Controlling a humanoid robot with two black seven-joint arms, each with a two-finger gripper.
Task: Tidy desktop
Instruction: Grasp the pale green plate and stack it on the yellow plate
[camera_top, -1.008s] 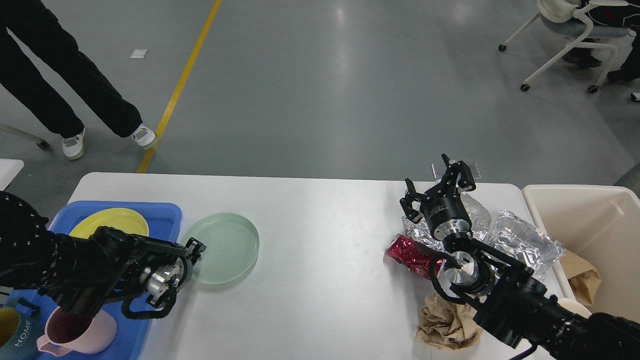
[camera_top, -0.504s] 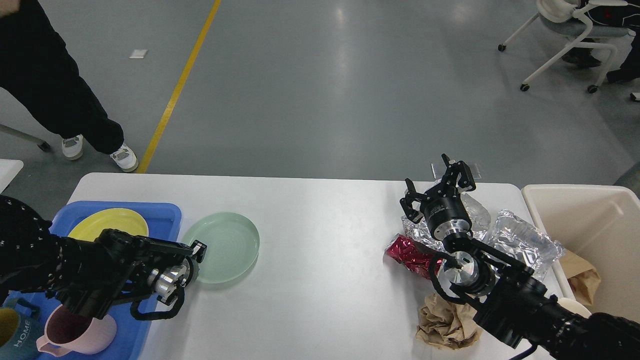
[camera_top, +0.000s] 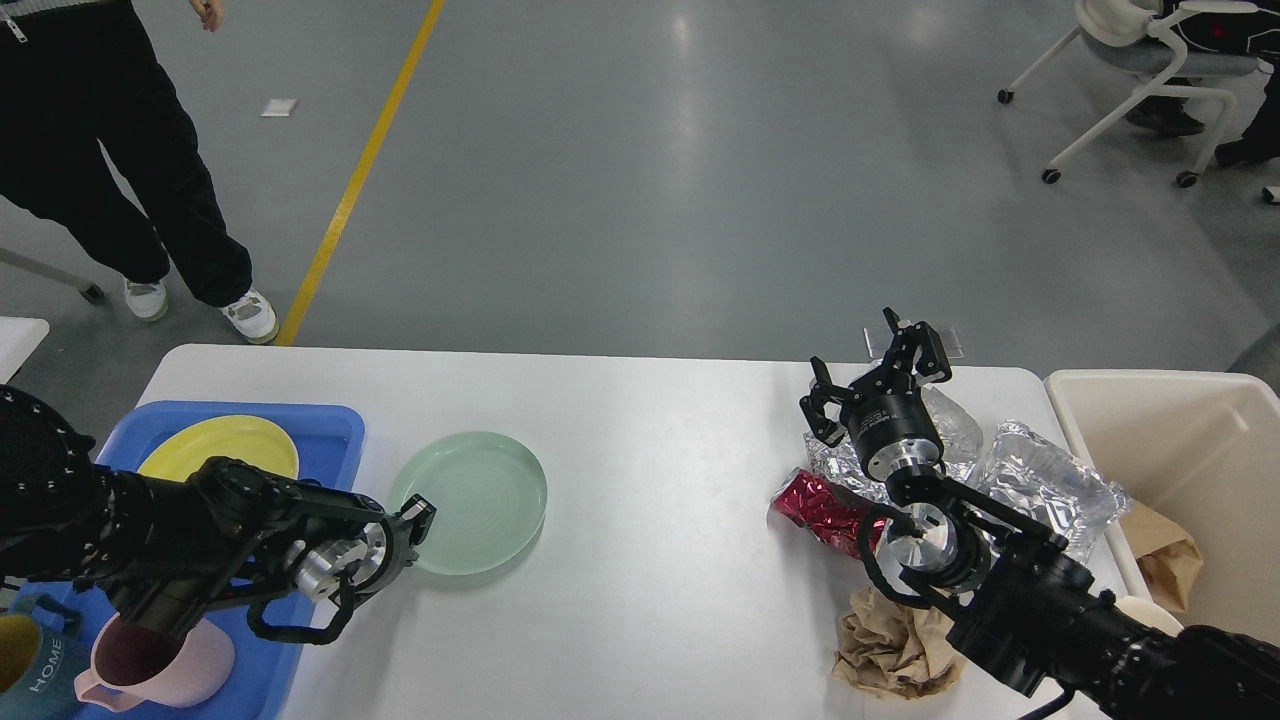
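Observation:
The white desktop (camera_top: 650, 450) carries a pale green plate (camera_top: 470, 502) left of centre. My left gripper (camera_top: 415, 522) is at the plate's near-left rim, touching it; its fingers are dark and seen end-on, so I cannot tell whether they grip the rim. My right gripper (camera_top: 872, 375) is open and empty, raised above crumpled silver foil (camera_top: 1045, 480) at the desktop's right end. A red foil wrapper (camera_top: 818, 505) and crumpled brown paper (camera_top: 888, 650) lie next to my right arm.
A blue tray (camera_top: 335, 430) at the left holds a yellow plate (camera_top: 220, 445), a pink mug (camera_top: 160, 665) and a teal mug (camera_top: 30, 675). A beige bin (camera_top: 1180, 440) with brown paper stands at the right. A person (camera_top: 120, 150) stands beyond the far-left corner.
My left gripper has moved right, and the green plate has shifted a little to the right with it. The right arm has not moved. The person has stepped.

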